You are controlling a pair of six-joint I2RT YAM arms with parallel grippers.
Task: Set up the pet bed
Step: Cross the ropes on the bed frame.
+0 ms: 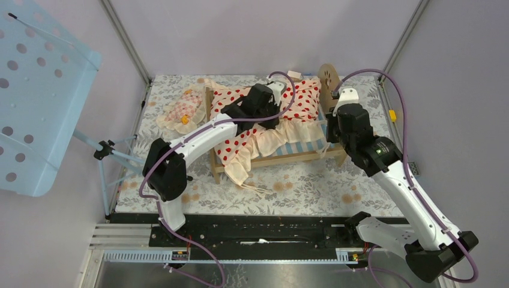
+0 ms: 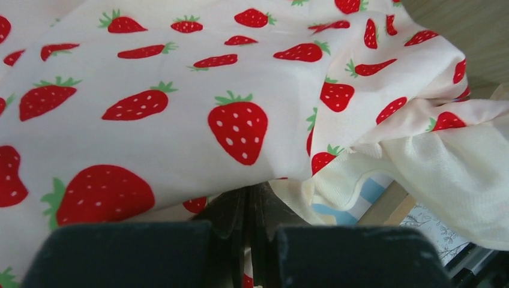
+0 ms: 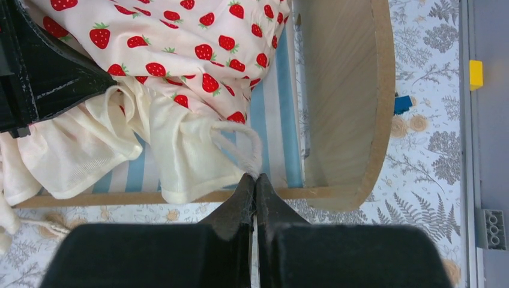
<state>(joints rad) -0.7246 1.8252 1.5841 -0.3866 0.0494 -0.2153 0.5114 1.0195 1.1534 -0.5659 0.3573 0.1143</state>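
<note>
The pet bed (image 1: 294, 157) stands mid-table, its rounded headboard (image 1: 328, 77) at the right and its blue-and-white striped mattress (image 3: 273, 120) partly bare. A cream ruffled blanket (image 1: 300, 99) printed with red strawberries lies rumpled across it and hangs over the near rail. My left gripper (image 1: 267, 111) sits on top of the blanket, shut with its cloth pinched between the jaws (image 2: 249, 195). My right gripper (image 3: 255, 178) hovers over the near rail by the headboard (image 3: 348, 90), shut on the blanket's cream cord loop. The pink checked pillow (image 1: 183, 111) lies on the table left of the bed.
A blue perforated panel (image 1: 36, 90) on a stand leans in from the left. A yellow block (image 1: 392, 114) and a grey brick (image 3: 492, 228) sit along the table's right edge. The floral table cover (image 1: 300, 192) spreads in front of the bed.
</note>
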